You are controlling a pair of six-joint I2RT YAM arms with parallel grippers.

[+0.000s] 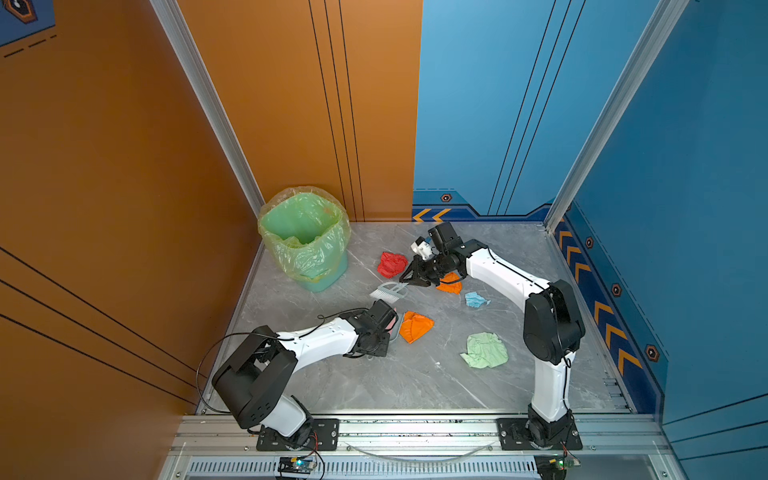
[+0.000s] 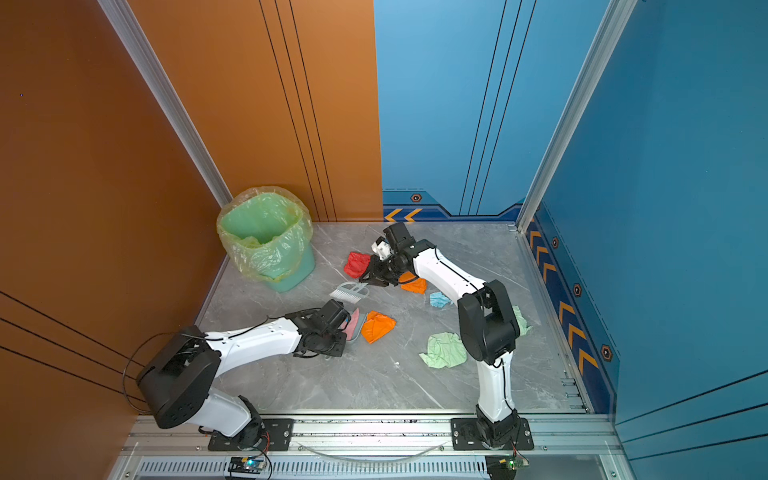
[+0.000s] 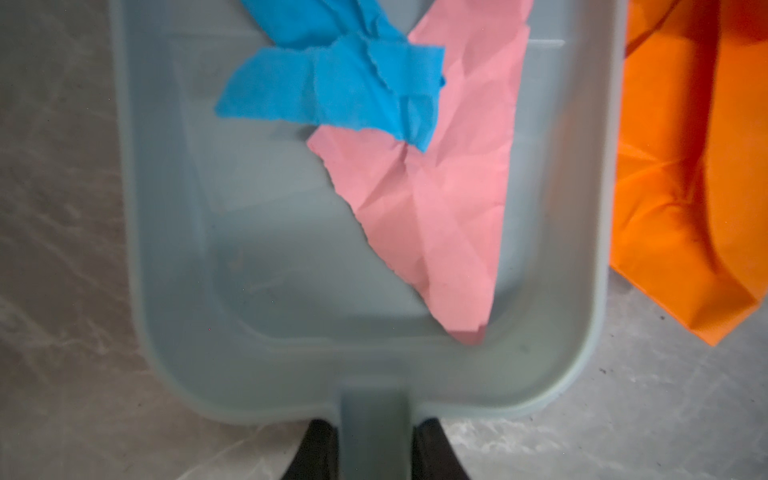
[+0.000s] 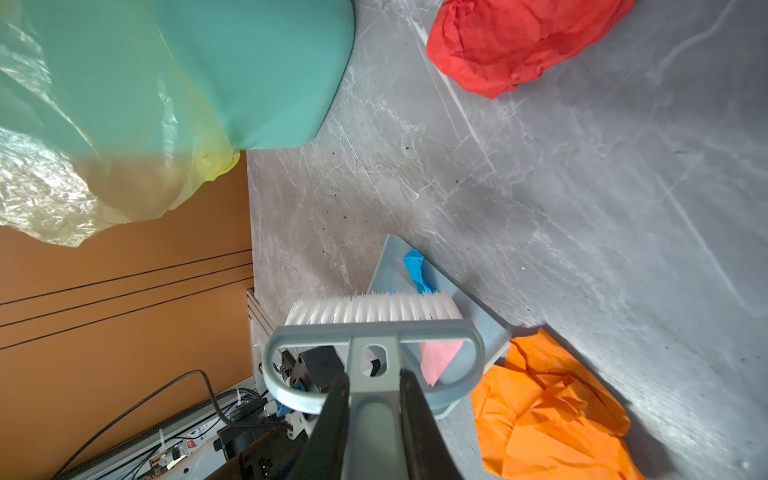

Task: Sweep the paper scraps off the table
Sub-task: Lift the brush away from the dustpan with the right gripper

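My left gripper (image 3: 374, 451) is shut on the handle of the pale blue-grey dustpan (image 3: 249, 257), which rests flat on the table (image 1: 415, 382). A bright blue scrap (image 3: 345, 91) and a pink scrap (image 3: 436, 199) lie in the pan. My right gripper (image 4: 374, 419) is shut on the handle of a white-bristled brush (image 1: 388, 291), held just beyond the pan's mouth. Loose paper scraps on the table: red (image 1: 390, 264), orange (image 1: 451, 284), light blue (image 1: 476, 299), a larger orange one (image 1: 415, 326) beside the pan, and pale green (image 1: 486, 351).
A green bin (image 1: 305, 237) lined with a yellow-green bag stands at the back left corner, close to the brush. Another pale green scrap (image 2: 521, 322) shows behind the right arm's elbow. Silver rails and the walls edge the table.
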